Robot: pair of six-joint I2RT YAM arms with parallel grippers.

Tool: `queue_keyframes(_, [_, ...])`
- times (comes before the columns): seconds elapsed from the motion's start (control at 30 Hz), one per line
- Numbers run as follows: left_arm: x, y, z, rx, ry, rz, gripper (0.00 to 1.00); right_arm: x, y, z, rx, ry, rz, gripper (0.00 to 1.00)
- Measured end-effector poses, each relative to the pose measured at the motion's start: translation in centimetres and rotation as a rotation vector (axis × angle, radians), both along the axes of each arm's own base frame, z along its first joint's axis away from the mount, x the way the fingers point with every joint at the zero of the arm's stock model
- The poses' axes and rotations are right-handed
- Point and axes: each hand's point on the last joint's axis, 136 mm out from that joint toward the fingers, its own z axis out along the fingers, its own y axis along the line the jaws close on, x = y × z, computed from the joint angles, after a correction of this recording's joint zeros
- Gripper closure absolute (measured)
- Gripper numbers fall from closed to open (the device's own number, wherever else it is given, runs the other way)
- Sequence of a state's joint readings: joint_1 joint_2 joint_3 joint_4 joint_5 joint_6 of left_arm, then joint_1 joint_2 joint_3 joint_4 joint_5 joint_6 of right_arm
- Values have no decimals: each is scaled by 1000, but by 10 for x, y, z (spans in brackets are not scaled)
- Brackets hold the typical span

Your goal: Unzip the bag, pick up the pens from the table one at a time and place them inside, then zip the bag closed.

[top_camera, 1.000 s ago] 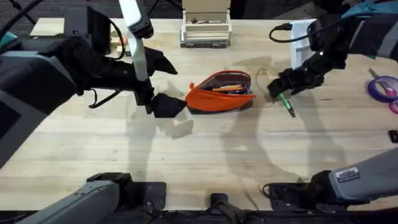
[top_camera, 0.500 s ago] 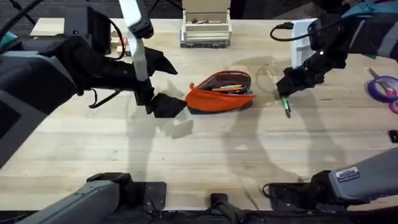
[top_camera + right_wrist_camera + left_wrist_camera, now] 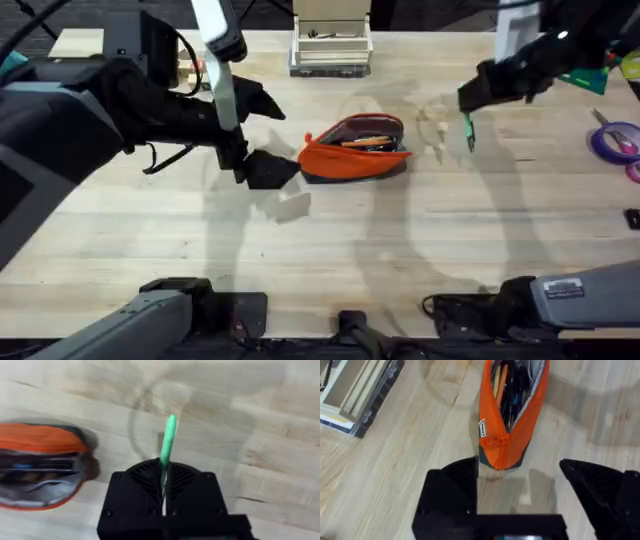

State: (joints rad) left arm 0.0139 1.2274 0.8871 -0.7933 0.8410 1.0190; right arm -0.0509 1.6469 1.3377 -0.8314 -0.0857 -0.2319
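Looks like a robotics lab bench: 2 black robot arms (image 3: 120, 110) mounted at a big pale plank wooden table (image 3: 330, 240), cables trailing.

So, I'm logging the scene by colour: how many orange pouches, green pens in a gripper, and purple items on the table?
Orange: 1, the bag, unzipped.
Green: 1, the pen held by the right gripper.
Purple: 1, the purple ring-shaped item near the table edge.
Total: 3.

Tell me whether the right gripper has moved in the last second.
Yes. The right gripper, shut on the green pen, has risen and shifted toward the table's far edge, away from the bag.
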Motion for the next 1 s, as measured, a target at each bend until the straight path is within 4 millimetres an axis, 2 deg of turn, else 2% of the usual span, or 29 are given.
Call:
queue_keyframes(0.1, [0,0,0,0,0,0,8,0,9,23,45,-64,20,970])
queue_keyframes(0.27, [0,0,0,0,0,0,8,-4,26,49,116,-141,108,969])
queue_keyframes(0.63, [0,0,0,0,0,0,8,-24,78,107,281,-352,474,969])
queue_keyframes(0.83, [0,0,0,0,0,0,8,-35,100,127,342,-453,657,970])
queue_keyframes(1.0, [0,0,0,0,0,0,7,-45,124,133,339,-507,823,969])
